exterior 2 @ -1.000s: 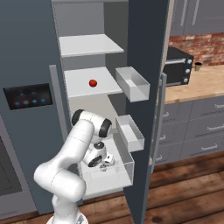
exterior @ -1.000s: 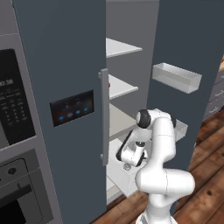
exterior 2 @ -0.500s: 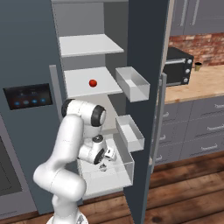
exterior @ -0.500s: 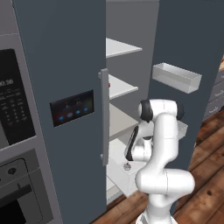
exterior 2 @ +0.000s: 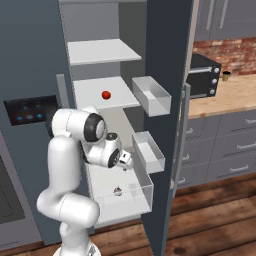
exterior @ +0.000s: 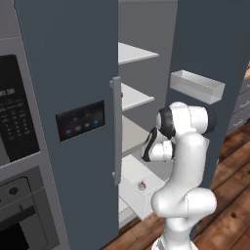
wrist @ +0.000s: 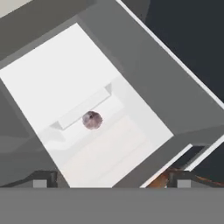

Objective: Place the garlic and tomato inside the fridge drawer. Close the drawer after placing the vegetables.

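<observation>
above the fridge drawer [exterior 2: 131,196], arm bent, jaws apart, garlic [wrist: 92,120] below

The oven display [exterior: 10,93] at nine o'clock in the left base view shows digits resembling "0.56", partly cut off.

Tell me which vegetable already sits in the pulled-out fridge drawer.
The garlic: a pale bulb on the fridge drawer floor. The red tomato sits on a white shelf above.

A home kitchen: an open fridge [exterior 2: 165,60], grey cabinets [exterior 2: 225,145], a brick wall [exterior 2: 225,55] and a toaster oven [exterior 2: 202,76] on the tabletop [exterior 2: 235,95].
</observation>
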You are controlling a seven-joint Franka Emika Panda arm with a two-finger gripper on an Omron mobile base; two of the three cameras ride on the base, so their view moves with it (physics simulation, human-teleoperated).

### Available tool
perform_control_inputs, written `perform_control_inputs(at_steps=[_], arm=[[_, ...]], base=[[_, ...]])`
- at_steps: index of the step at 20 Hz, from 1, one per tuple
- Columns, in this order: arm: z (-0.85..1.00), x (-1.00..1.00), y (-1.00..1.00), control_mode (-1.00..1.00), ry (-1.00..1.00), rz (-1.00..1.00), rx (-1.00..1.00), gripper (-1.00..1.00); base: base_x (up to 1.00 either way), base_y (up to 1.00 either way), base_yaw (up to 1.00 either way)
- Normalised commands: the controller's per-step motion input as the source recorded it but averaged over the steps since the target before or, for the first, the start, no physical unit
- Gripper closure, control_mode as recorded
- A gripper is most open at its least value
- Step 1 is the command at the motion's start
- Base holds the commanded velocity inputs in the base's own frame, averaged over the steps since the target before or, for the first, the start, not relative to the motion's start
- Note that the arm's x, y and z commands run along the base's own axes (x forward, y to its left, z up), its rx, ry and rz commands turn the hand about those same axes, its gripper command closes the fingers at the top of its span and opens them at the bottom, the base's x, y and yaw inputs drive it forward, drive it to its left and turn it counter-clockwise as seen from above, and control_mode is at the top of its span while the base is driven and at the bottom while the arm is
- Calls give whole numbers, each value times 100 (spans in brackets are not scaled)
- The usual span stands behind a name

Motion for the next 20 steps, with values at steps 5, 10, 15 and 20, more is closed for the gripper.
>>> perform_control_inputs(at_steps=[5,10,15,20], arm=[[62,-80,5,-100,0,-7,0,-100],[65,-100,10,-100,0,-7,0,-100],[96,-81,10,-100,0,-6,0,-100],[93,-73,6,-100,0,-5,0,-100]], base=[[0,0,0],[0,0,0],[0,0,0],[0,0,0]])
